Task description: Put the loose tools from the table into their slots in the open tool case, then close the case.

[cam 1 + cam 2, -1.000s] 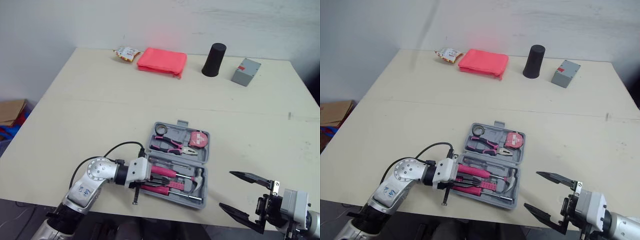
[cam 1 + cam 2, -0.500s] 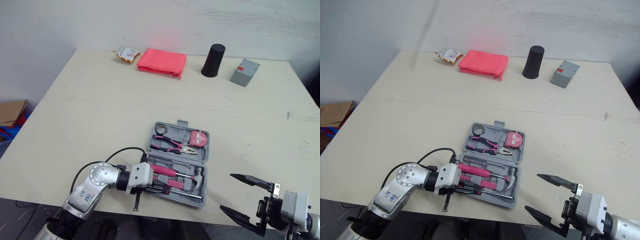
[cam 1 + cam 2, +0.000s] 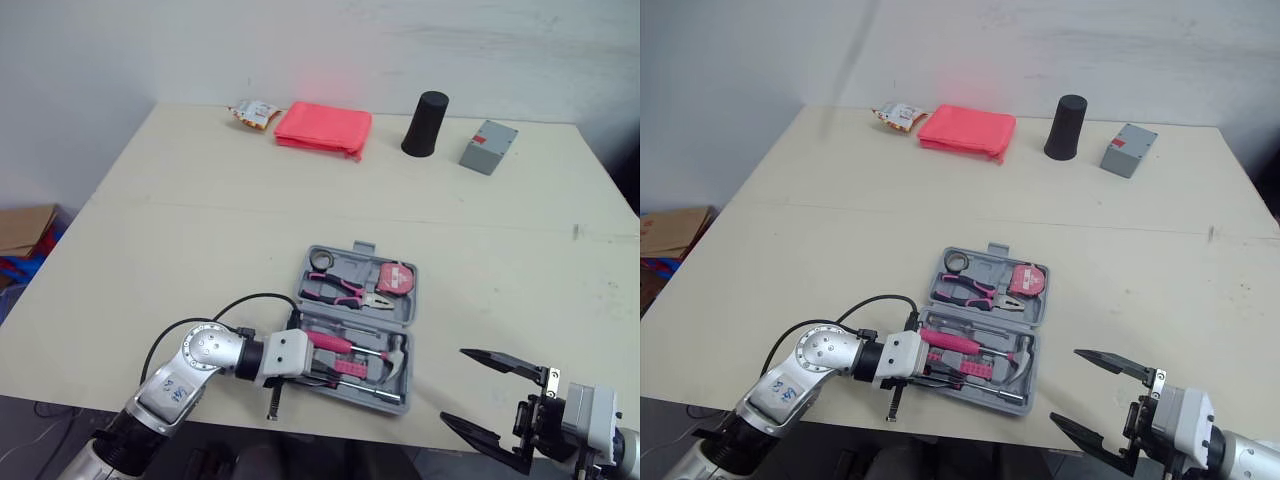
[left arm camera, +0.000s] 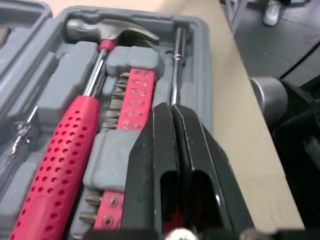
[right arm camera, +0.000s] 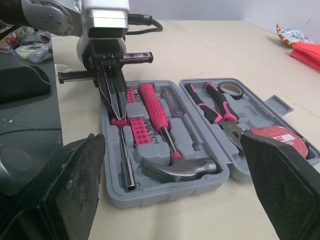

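The grey tool case (image 3: 411, 347) lies open near the table's front edge. Its lid half holds pink pliers (image 3: 345, 290), a tape measure (image 3: 398, 278) and a tape roll (image 3: 321, 260). The base half holds a hammer (image 3: 347, 346), a red bit strip (image 4: 136, 102) and a screwdriver, whose shaft (image 5: 125, 162) lies in the front slot. My left gripper (image 3: 315, 372) rests over the case's front left corner, shut and empty over the screwdriver's pink handle, which its fingers (image 5: 114, 97) mostly hide. My right gripper (image 3: 453, 385) hangs open at the front right, apart from the case and holding nothing.
Along the table's far edge sit a snack packet (image 3: 252, 113), a folded pink cloth (image 3: 323, 127), a black cup (image 3: 425, 123) and a grey box (image 3: 488, 146). A cardboard box (image 3: 25, 228) stands on the floor to the left. Bare table surrounds the case.
My left gripper has slid right and down along the case's front. The right gripper has drawn back slightly toward the table edge.
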Robot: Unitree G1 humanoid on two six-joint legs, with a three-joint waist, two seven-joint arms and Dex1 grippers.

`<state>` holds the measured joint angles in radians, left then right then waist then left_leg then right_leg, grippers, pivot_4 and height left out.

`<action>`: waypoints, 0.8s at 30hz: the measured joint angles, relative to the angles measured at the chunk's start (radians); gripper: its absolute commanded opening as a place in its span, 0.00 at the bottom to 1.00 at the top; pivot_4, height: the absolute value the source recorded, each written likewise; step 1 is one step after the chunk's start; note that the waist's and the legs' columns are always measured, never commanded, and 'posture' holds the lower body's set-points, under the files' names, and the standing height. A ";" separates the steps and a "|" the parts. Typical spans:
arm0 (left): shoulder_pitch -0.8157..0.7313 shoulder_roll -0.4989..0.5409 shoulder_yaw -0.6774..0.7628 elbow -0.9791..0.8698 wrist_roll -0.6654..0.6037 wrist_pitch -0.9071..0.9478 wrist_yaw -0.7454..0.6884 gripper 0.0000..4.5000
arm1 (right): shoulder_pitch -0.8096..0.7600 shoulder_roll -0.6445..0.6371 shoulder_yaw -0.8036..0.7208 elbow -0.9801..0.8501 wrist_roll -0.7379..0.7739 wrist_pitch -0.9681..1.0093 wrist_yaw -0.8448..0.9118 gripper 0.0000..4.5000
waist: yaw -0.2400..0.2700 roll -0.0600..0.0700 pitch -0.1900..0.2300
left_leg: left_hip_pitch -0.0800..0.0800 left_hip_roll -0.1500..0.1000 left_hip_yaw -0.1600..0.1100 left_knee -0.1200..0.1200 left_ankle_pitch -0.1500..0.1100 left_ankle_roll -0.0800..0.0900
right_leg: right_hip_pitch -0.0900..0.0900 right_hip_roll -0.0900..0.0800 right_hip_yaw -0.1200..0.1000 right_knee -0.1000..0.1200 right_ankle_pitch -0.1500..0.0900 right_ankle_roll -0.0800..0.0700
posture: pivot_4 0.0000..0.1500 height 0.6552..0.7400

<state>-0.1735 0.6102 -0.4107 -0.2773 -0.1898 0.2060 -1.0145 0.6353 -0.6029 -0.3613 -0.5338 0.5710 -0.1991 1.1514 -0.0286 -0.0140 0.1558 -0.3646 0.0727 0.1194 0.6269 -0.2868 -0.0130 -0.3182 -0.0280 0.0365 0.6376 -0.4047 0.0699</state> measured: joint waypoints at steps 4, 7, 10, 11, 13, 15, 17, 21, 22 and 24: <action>0.001 0.010 -0.013 -0.006 0.001 0.025 0.019 0.01 | 0.000 0.000 0.000 0.001 0.000 0.000 -0.004 1.00 | -0.001 -0.004 -0.002 | 0.014 0.000 0.000 -0.007 -0.001 -0.003 | 0.014 -0.001 0.000 -0.005 -0.009 -0.018 | 1.00 1.00; 0.004 0.014 -0.013 -0.007 0.001 0.009 0.019 0.01 | -0.002 0.000 0.000 0.010 0.000 0.001 -0.012 1.00 | -0.002 0.000 -0.004 | 0.014 0.000 0.001 -0.009 0.001 0.000 | 0.014 -0.002 0.000 -0.006 -0.010 -0.021 | 1.00 1.00; 0.029 -0.005 0.031 0.000 -0.047 -0.019 0.005 0.01 | -0.022 0.010 -0.006 0.011 -0.002 0.019 -0.068 1.00 | -0.002 0.001 -0.002 | 0.013 0.000 0.001 -0.011 0.001 -0.001 | 0.012 -0.001 -0.001 -0.006 -0.007 -0.015 | 1.00 1.00; 0.039 -0.013 0.060 0.001 -0.094 -0.005 -0.003 0.01 | -0.033 0.014 -0.015 0.008 -0.017 0.048 -0.113 1.00 | -0.003 0.002 0.000 | 0.012 0.000 0.000 -0.011 0.001 -0.002 | 0.010 -0.001 -0.001 -0.005 -0.005 -0.011 | 1.00 1.00; 0.038 -0.019 0.151 -0.012 -0.224 0.074 -0.004 0.01 | -0.054 -0.013 -0.036 0.007 -0.094 0.147 -0.224 1.00 | 0.000 -0.003 0.004 | 0.009 0.000 -0.002 -0.011 0.002 -0.004 | 0.000 0.000 -0.003 -0.003 -0.002 -0.006 | 1.00 1.00; 0.003 0.001 0.256 -0.027 -0.324 0.160 0.003 0.01 | -0.083 -0.032 -0.039 0.010 -0.130 0.215 -0.286 1.00 | 0.001 -0.005 0.004 | -0.003 0.000 -0.003 -0.010 0.007 -0.010 | -0.011 0.001 -0.004 -0.001 -0.002 -0.005 | 1.00 1.00; -0.032 0.034 0.343 -0.025 -0.377 0.226 0.019 0.00 | -0.121 -0.031 -0.027 0.008 -0.129 0.244 -0.301 0.94 | 0.001 -0.003 0.005 | -0.005 0.000 -0.002 -0.009 0.009 -0.012 | -0.013 0.002 -0.003 -0.001 -0.002 -0.003 | 1.00 1.00; -0.075 0.060 0.437 0.083 -0.369 0.238 0.058 0.00 | -0.187 -0.049 0.019 0.011 -0.168 0.331 -0.352 0.58 | -0.001 -0.003 0.008 | -0.006 -0.001 0.000 -0.009 0.008 -0.011 | -0.014 0.002 0.000 -0.002 -0.003 -0.001 | 1.00 1.00; -0.080 0.067 0.442 0.113 -0.350 0.235 0.064 0.00 | -0.197 -0.058 0.033 0.017 -0.180 0.343 -0.357 0.49 | -0.001 -0.005 0.009 | -0.006 -0.001 0.001 -0.009 0.008 -0.011 | -0.015 0.002 0.000 -0.002 -0.003 -0.001 | 1.00 1.00; -0.093 0.072 0.433 0.186 -0.284 0.207 0.079 0.00 | -0.238 -0.078 0.087 0.048 -0.217 0.367 -0.357 0.28 | -0.001 -0.009 0.011 | -0.006 -0.001 0.001 -0.008 0.008 -0.011 | -0.015 0.002 0.001 -0.002 -0.002 0.000 | 1.00 1.00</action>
<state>-0.2670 0.6824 0.0224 -0.0909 -0.4736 0.4130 -0.9350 0.3972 -0.6808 -0.2743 -0.4861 0.3537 0.1682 0.7942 -0.0295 -0.0227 0.1668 -0.3703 0.0715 0.1202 0.6185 -0.2788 -0.0240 -0.3330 -0.0259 0.0370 0.6357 -0.4071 0.0698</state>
